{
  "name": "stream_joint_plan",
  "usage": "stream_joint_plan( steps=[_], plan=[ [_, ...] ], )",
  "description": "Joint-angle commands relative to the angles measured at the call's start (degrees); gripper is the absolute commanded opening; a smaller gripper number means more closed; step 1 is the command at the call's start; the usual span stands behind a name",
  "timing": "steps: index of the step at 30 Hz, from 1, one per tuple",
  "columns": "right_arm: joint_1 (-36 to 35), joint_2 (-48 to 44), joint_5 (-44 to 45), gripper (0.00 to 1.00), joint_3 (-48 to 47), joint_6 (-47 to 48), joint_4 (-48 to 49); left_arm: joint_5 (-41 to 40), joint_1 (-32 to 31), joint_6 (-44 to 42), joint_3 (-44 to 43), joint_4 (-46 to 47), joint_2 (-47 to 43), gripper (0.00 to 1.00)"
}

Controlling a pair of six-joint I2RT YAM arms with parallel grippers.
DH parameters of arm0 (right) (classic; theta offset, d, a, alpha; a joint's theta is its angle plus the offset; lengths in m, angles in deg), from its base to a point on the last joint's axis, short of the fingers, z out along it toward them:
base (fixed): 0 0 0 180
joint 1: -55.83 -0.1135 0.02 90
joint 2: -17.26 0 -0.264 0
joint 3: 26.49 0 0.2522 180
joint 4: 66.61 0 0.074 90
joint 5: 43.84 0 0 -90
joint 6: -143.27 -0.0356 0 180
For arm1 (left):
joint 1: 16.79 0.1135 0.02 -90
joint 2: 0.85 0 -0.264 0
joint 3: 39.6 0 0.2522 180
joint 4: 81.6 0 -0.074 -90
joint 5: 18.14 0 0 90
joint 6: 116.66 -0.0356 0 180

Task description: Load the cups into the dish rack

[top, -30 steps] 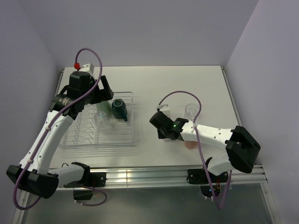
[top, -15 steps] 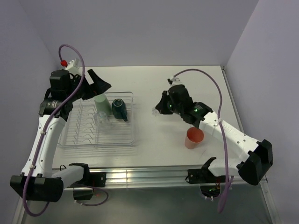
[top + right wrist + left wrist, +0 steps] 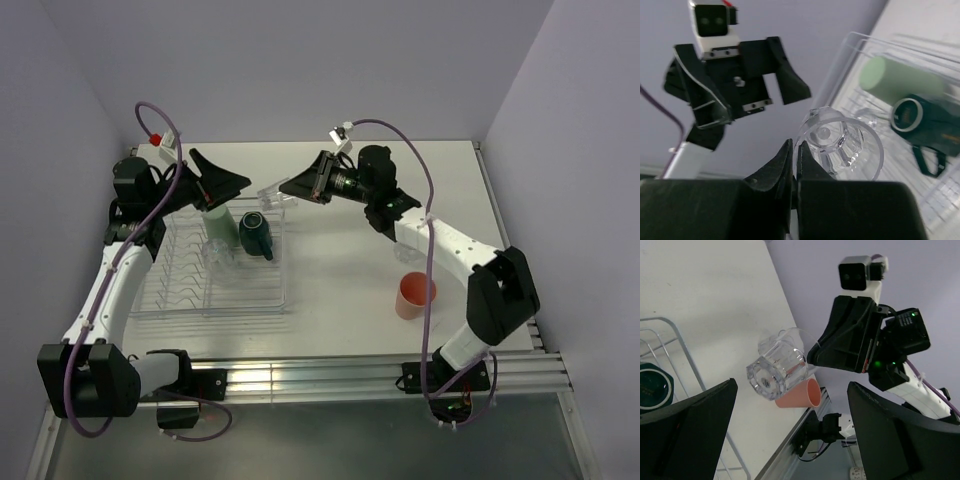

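My right gripper (image 3: 290, 189) is shut on the rim of a clear glass (image 3: 272, 196), held tilted in the air over the far right corner of the dish rack (image 3: 285, 290). The right wrist view shows the fingers (image 3: 782, 160) pinching the glass rim (image 3: 840, 142). My left gripper (image 3: 232, 190) is open and empty, raised above the rack's far edge and facing the glass (image 3: 777, 372). In the rack lie a pale green tumbler (image 3: 213, 222), a dark teal mug (image 3: 255, 232) and a clear glass (image 3: 218, 252). A salmon-pink tumbler (image 3: 415, 295) stands on the table at the right.
The rack's rim (image 3: 850, 65) lies just beyond the held glass, with the green tumbler (image 3: 900, 80) and teal mug (image 3: 925, 120) behind it. The two grippers are close together above the rack. White table (image 3: 340, 290) lies between the rack and the pink tumbler.
My right gripper took the clear glass from the table's right side and carried it left to the rack. My left gripper stayed open and moved only slightly.
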Motion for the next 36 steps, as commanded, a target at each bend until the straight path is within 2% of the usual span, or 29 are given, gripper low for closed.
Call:
stream_joint_plan(
  steps=[1, 8, 21, 23, 29, 30, 31, 36],
  plan=[
    [-0.46, 2.61, -9.2, 0.0, -3.6, -12.51, 19.25, 2.92, 0.09, 2.83, 1.54, 9.46, -1.52, 0.99],
    [-1.87, 6.3, -10.26, 0.0, -5.1, -18.4, 26.55, 2.65, -0.08, 2.12, 3.47, 9.65, -1.17, 0.99],
    [-4.33, 9.99, -9.29, 0.0, -9.84, -19.63, 26.29, 3.0, -0.87, 2.12, 3.57, 9.39, -2.84, 0.99],
    [-4.24, 10.52, -8.85, 0.0, -10.11, -19.81, 26.72, 3.79, -0.87, 2.92, 3.66, 9.83, -3.01, 0.96],
    [-4.42, 12.19, -8.76, 0.0, -11.25, -20.69, 27.96, 3.97, -0.87, 2.57, 3.39, 8.25, -4.07, 0.69],
    [-4.33, 12.37, -8.76, 0.0, -11.34, -20.69, 27.96, 4.06, -0.87, 2.74, 3.39, 8.34, -4.15, 0.6],
    [-4.42, 12.46, -8.67, 0.0, -11.43, -20.69, 28.05, 4.15, -0.87, 2.92, 3.48, 8.25, -4.24, 0.56],
    [-4.77, 12.98, -8.59, 0.0, -11.69, -19.9, 27.87, 4.06, -0.87, 2.57, 3.04, 7.11, -4.6, 0.2]
  ],
)
